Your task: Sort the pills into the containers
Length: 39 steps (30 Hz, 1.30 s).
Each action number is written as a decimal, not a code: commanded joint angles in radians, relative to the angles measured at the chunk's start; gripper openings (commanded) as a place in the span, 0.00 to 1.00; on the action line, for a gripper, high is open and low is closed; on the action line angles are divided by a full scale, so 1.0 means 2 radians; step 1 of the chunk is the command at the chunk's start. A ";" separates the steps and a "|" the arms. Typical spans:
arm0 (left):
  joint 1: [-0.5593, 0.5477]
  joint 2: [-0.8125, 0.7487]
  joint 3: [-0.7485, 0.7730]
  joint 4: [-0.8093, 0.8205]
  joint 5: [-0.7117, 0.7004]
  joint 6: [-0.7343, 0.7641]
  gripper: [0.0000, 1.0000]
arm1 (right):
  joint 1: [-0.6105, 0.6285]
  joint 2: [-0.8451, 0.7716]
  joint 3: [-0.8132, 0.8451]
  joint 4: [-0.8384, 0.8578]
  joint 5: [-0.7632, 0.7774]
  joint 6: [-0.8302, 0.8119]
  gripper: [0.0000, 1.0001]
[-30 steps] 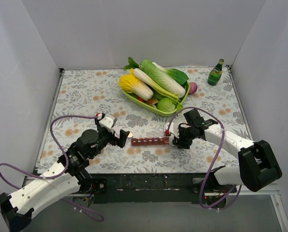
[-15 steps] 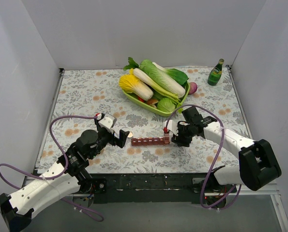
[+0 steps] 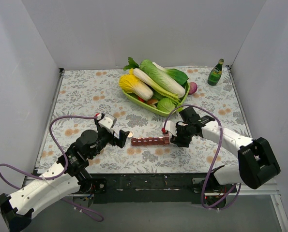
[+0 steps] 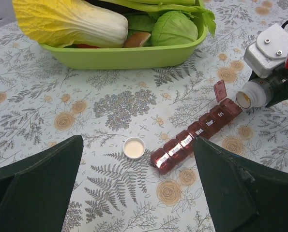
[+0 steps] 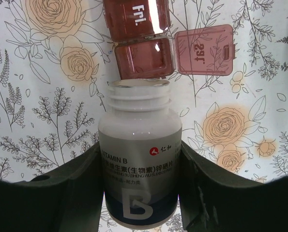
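The dark red pill organiser (image 3: 150,141) lies at the front middle of the table, day labels up. Its end compartment (image 5: 144,58) is open, with the lid (image 5: 204,50) flipped aside, and looks empty. My right gripper (image 3: 176,136) is shut on an uncapped white vitamin B bottle (image 5: 140,159), tipped with its mouth at that open compartment. The bottle also shows in the left wrist view (image 4: 252,96). My left gripper (image 4: 138,157) is open and empty above the organiser's other end (image 4: 169,155). The bottle's white cap (image 4: 134,147) lies beside it. No loose pills show.
A green tray (image 3: 156,107) of cabbages and other vegetables stands behind the organiser. A green glass bottle (image 3: 215,72) stands at the back right corner, with a purple vegetable (image 3: 192,88) beside the tray. White walls close in three sides of the table.
My right gripper has stayed almost still with the bottle, keeping its mouth at the organiser's open end. The left arm has not moved.
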 commanded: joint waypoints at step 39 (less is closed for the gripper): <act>0.002 -0.018 -0.002 0.009 0.007 0.008 0.98 | 0.046 0.029 0.055 -0.043 0.060 0.043 0.01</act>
